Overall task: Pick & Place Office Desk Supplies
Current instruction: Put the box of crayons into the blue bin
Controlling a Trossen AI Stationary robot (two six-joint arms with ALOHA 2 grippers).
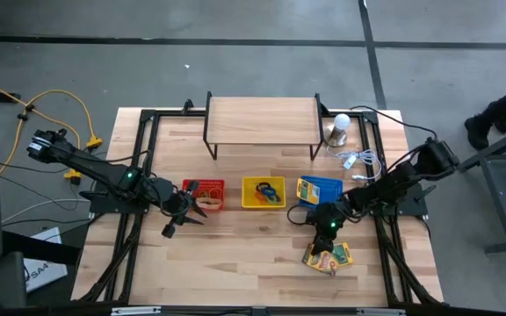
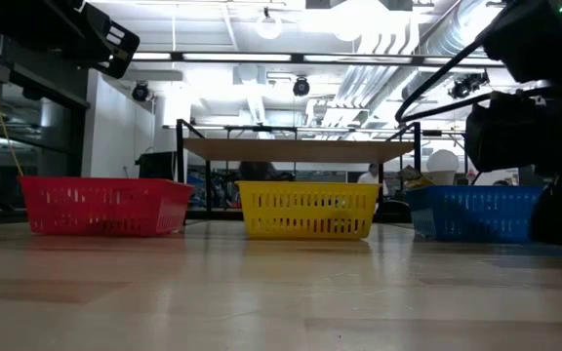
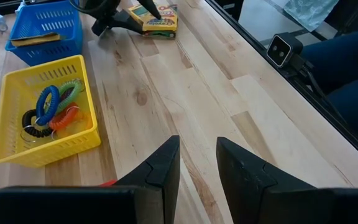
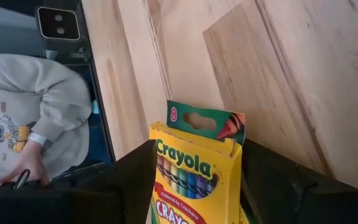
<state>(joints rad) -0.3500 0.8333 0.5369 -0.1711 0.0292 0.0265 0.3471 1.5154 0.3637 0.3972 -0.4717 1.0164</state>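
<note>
Two flat yellow-and-green crayon boxes (image 1: pixel 328 256) lie fanned on the table near its right front. My right gripper (image 1: pixel 328 235) slants down over them from the far right and is shut on one crayon box (image 4: pixel 191 180). My left gripper (image 3: pixel 197 149) hangs open over bare wood just in front of the red basket (image 1: pixel 206 195), touching nothing. The yellow basket (image 3: pixel 17 149) holds coiled blue, green, orange and black rings (image 3: pixel 51 112). The blue basket (image 3: pixel 45 28) holds a flat yellow box. My right gripper pinches the crayon box by its two long sides (image 4: pixel 157 186) between its two fingers. The fingers slant down from the table's far right and run along the box. The green hang-tab end (image 4: pixel 204 121) sticks out past the fingertips. Whether the box is clear of the one beneath, I cannot tell.
A wooden shelf on black legs (image 1: pixel 262 123) stands at the back. A white bulb (image 1: pixel 342 125) and a tangle of white wire (image 1: pixel 360 160) sit back right. A person in a grey top (image 4: pixel 30 124) sits beyond the table's near edge.
</note>
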